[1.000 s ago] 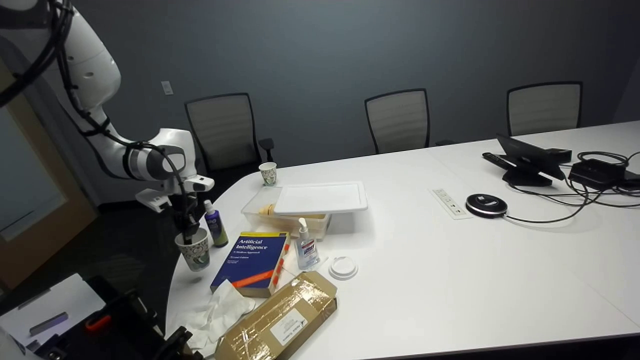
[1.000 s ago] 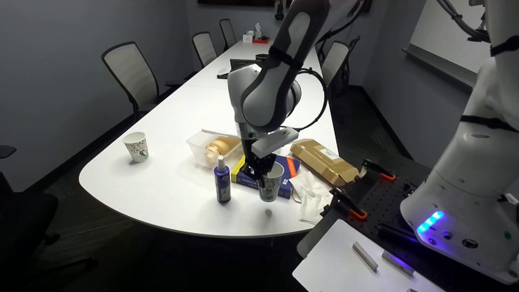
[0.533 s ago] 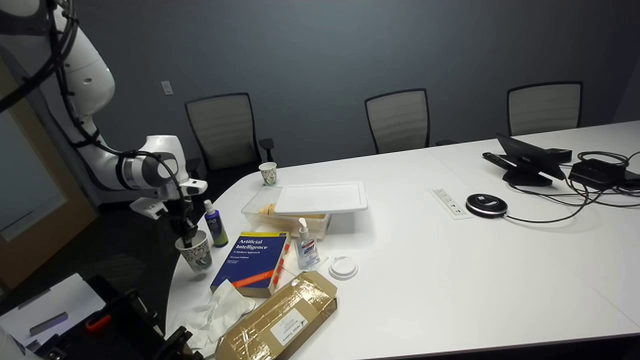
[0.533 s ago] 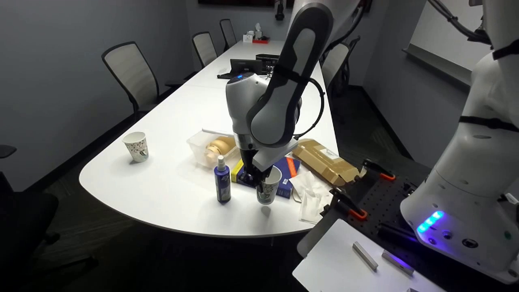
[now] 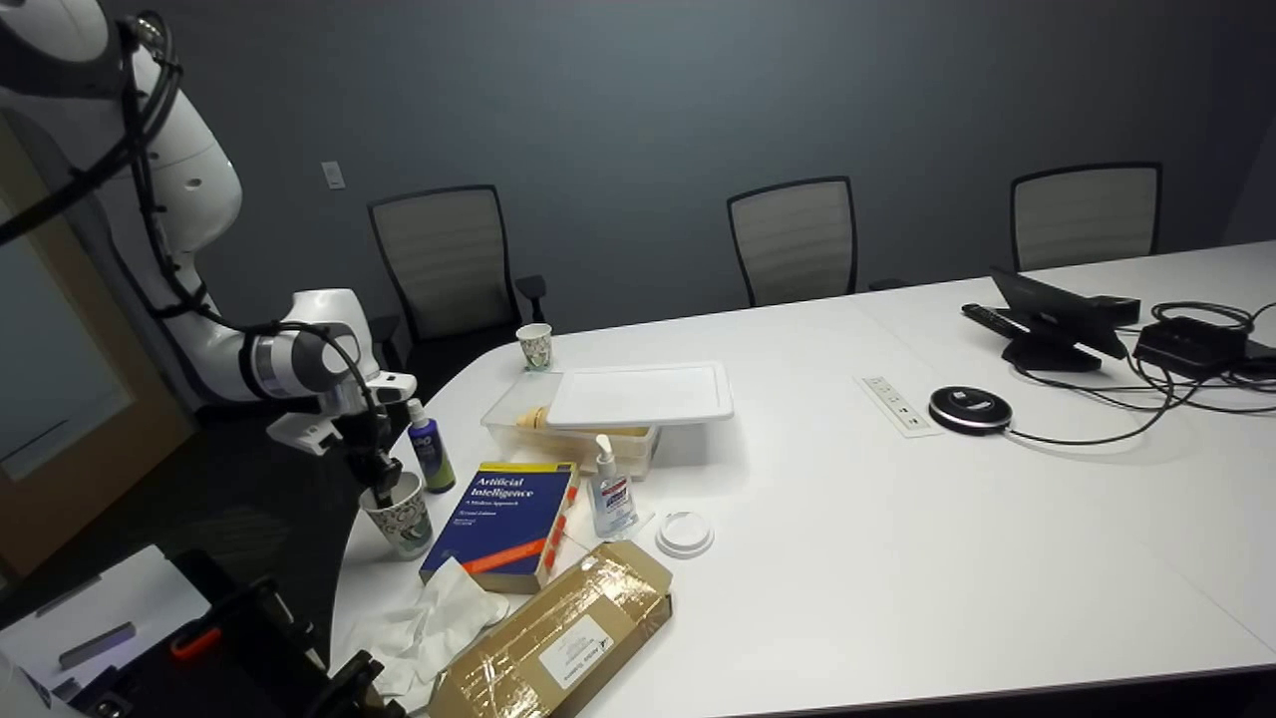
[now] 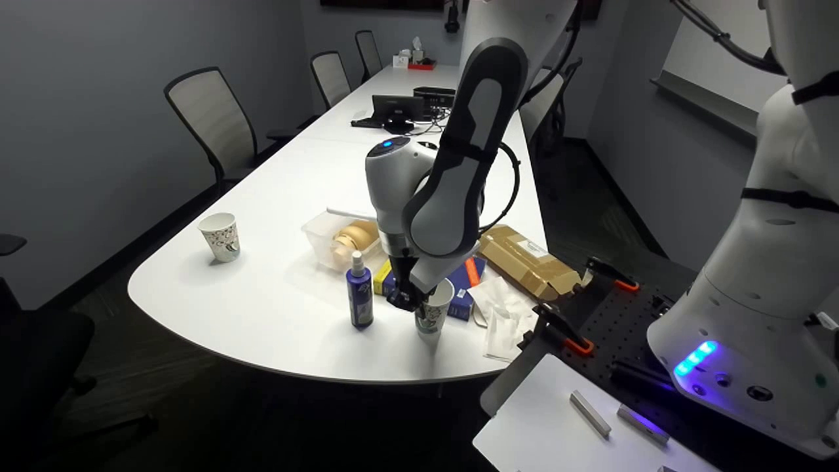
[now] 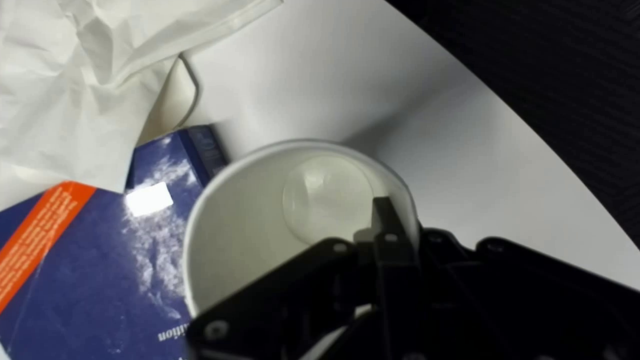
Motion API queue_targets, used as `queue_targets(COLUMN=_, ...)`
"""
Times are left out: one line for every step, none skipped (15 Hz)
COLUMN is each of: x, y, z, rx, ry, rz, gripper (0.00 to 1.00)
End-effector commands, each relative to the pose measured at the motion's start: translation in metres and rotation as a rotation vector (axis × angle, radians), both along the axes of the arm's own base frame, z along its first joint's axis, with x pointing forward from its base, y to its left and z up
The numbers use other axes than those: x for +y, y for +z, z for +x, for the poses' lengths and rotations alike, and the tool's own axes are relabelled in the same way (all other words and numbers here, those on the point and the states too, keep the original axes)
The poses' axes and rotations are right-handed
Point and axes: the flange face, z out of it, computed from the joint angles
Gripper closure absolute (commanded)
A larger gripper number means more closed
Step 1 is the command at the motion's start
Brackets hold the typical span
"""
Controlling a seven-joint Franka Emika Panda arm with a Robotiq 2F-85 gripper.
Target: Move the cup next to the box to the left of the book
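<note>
The pale paper cup (image 5: 404, 525) with a greenish-grey print is at the table's near rounded end, beside the book (image 5: 506, 514). It also shows in an exterior view (image 6: 433, 317) and from above in the wrist view (image 7: 235, 245). My gripper (image 5: 383, 496) is shut on the cup's wall, one finger inside and one outside (image 7: 406, 220). The cup looks slightly tilted, its base at or just above the table; I cannot tell if it touches. The dark blue book (image 7: 90, 270) with an orange stripe lies flat, close to the cup. A similar second cup (image 6: 221, 237) stands farther off.
A purple spray bottle (image 6: 360, 292) stands close to my gripper. Around the book are a clear box (image 5: 498, 409) with a white lid (image 5: 643, 396), a sanitizer bottle (image 5: 612, 499), a tan package (image 5: 568, 638), crumpled tissue (image 5: 439, 618) and a white disc (image 5: 685, 535).
My gripper and the held cup have lowered toward the table. The book and the other objects have not moved.
</note>
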Motion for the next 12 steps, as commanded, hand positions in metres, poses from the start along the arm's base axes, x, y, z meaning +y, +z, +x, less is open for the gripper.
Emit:
queue_targets(x=0.004, y=-0.006, z=0.004, rx=-0.034, ry=0.000, rz=0.002, gripper=0.99)
queue_targets(x=0.004, y=-0.007, z=0.004, rx=-0.038, ry=-0.004, rz=0.000, gripper=0.73)
queue_targets(x=0.005, y=-0.007, z=0.004, rx=-0.048, ry=0.008, rz=-0.005, gripper=0.72)
queue_targets(x=0.007, y=-0.005, z=0.004, rx=-0.061, ry=0.021, rz=-0.009, gripper=0.65)
queue_targets(x=0.009, y=-0.004, z=0.004, rx=-0.071, ry=0.026, rz=-0.010, gripper=0.58)
queue_targets(x=0.011, y=-0.001, z=0.003, rx=-0.079, ry=0.033, rz=-0.008, gripper=0.50)
queue_targets(x=0.014, y=0.002, z=0.002, rx=-0.083, ry=0.041, rz=-0.012, gripper=0.43)
queue_targets(x=0.018, y=0.005, z=0.001, rx=-0.085, ry=0.053, rz=-0.016, gripper=0.36)
queue_targets(x=0.022, y=0.010, z=-0.001, rx=-0.087, ry=0.065, rz=-0.022, gripper=0.28)
queue_targets(x=0.026, y=0.015, z=-0.003, rx=-0.089, ry=0.075, rz=-0.027, gripper=0.21)
queue_targets(x=0.029, y=0.021, z=-0.005, rx=-0.088, ry=0.073, rz=-0.036, gripper=0.12)
queue_targets(x=0.030, y=0.028, z=-0.007, rx=-0.096, ry=0.058, rz=-0.060, gripper=0.06)
